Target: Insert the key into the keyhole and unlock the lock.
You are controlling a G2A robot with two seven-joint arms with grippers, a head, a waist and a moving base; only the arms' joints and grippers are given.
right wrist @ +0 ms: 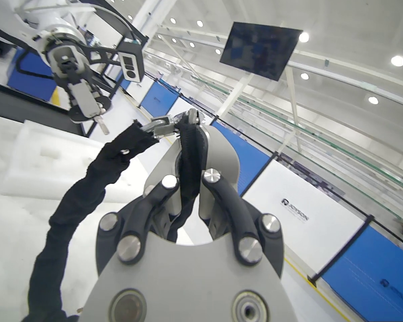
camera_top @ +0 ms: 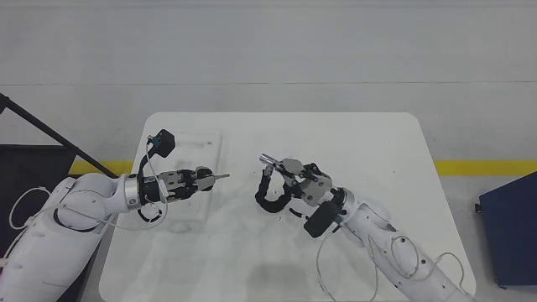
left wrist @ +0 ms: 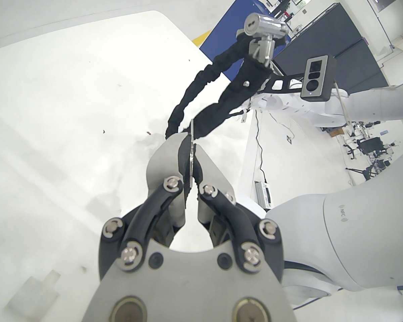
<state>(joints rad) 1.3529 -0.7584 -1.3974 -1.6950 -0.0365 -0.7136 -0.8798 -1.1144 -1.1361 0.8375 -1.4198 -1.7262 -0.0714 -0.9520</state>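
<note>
Seen from above, the lock (camera_top: 269,160) is carried by the right gripper (camera_top: 291,173), with its black sleeved cable (camera_top: 265,199) looping down from it toward the table (camera_top: 377,159). The key (camera_top: 220,176) lies well short of the lock on the left arm's side, its tip aimed roughly at it from the left gripper (camera_top: 205,178). In the left wrist view, the left gripper (left wrist: 188,144) is closed flat on the key (left wrist: 190,150), which shows edge-on. The keyhole face (left wrist: 252,27) is turned this way but sits off the blade's line, so a straight push would probably strike the cylinder rim or the cable instead of the slot. Whether the blade's roll suits the slot is too small to tell. In the right wrist view, the right gripper (right wrist: 189,135) is clamped on the cable sleeve just behind the lock (right wrist: 161,124), not on the metal body. That soft hold could let the lock swing away under the key's push, or turn with the key rather than release.
</note>
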